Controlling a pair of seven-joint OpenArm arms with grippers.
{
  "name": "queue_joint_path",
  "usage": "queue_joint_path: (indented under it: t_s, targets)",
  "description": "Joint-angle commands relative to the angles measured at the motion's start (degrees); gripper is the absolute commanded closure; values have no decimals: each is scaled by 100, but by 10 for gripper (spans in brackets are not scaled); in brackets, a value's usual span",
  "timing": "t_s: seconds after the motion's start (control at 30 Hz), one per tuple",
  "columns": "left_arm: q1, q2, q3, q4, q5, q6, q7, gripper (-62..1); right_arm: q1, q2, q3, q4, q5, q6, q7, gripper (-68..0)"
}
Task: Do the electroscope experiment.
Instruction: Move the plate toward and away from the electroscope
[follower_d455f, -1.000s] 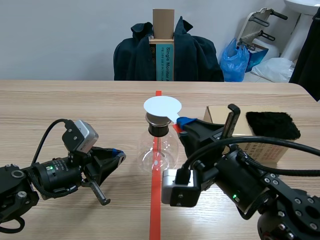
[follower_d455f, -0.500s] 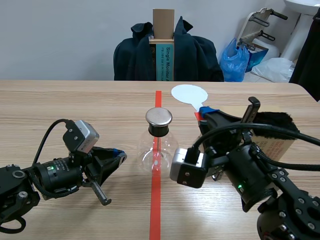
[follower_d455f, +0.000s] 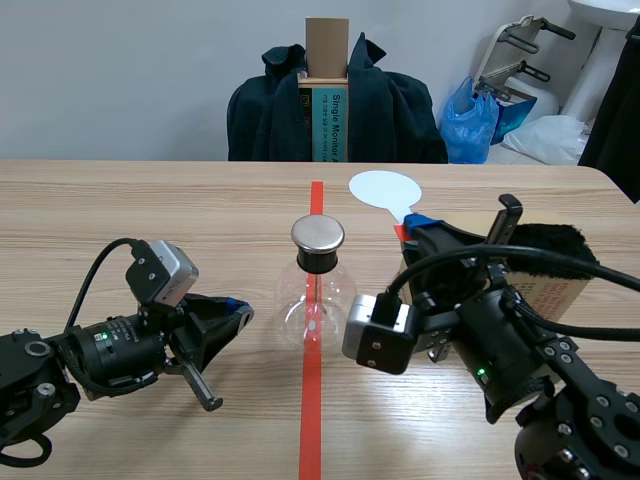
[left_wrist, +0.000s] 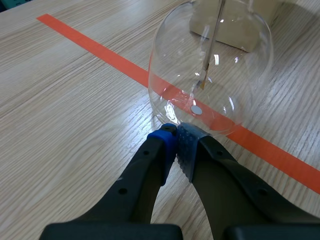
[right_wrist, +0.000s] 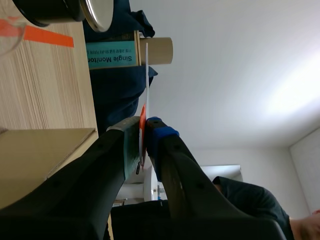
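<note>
a pale wood-grain counter (follower_d455f: 150, 210) carries a round glass flask (follower_d455f: 316, 300) with a black neck and metal cap, standing upright at its middle on the orange-red tape line (follower_d455f: 311, 420). a cardboard box (follower_d455f: 555, 292) sits toward the right edge.

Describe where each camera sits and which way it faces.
Scene view: between the arms, facing across the table; the left arm, right arm, flask and white disc show.
Left wrist view: on the left arm, looking down past the shut left gripper at the flask's base.
Right wrist view: on the right arm, rolled sideways, facing across the table; the right gripper holds the white disc edge-on.
Shared: all three views show the flask.
</note>
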Motion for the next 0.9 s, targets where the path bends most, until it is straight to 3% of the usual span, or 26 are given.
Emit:
queue_joint_path:
  t_s: [0.0, 0.4, 0.87]
  targets:
    - [-131, 28, 50, 116, -35, 2, -81, -32, 15, 46, 26, 42, -66, -66, 120, -7]
    - [-251, 31, 251, 90, -39, 9, -105, -32, -61, 44, 22, 42, -136, -83, 1252, -7]
    - [-249, 28, 251, 90, -37, 9, -96, -32, -76, 44, 22, 42, -151, -81, 1556, -7]
